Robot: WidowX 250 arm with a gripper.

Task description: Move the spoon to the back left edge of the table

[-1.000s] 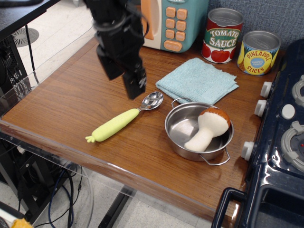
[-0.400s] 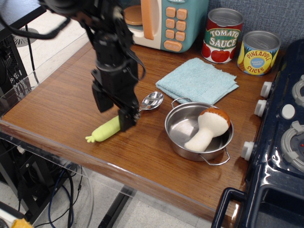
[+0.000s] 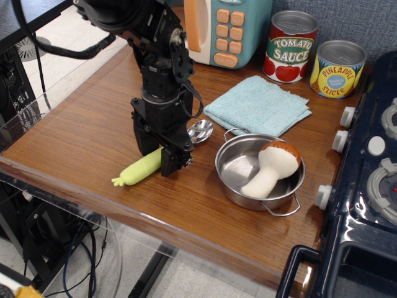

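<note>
The spoon (image 3: 138, 170) lies flat on the brown wood-grain table (image 3: 80, 130) near its front edge. Its lime-green handle points front-left and its silver bowl (image 3: 200, 130) points back-right toward the pot. My gripper (image 3: 157, 155) is down at the table, with its black fingers (image 3: 170, 161) standing on either side of the middle of the handle. The jaws look open, with the handle between them. The middle of the handle is hidden by the fingers.
A steel pot (image 3: 231, 169) with a plush mushroom (image 3: 273, 164) sits right of the spoon. A light blue cloth (image 3: 257, 104) lies behind it. A toy microwave (image 3: 226, 28) and two cans (image 3: 291, 46) stand at the back. A dark blue toy stove (image 3: 366, 186) is at the right. A clear acrylic rim (image 3: 56, 81) lines the left edge.
My gripper has come straight down, and its fingers now straddle the handle at table height. The spoon has not moved.
</note>
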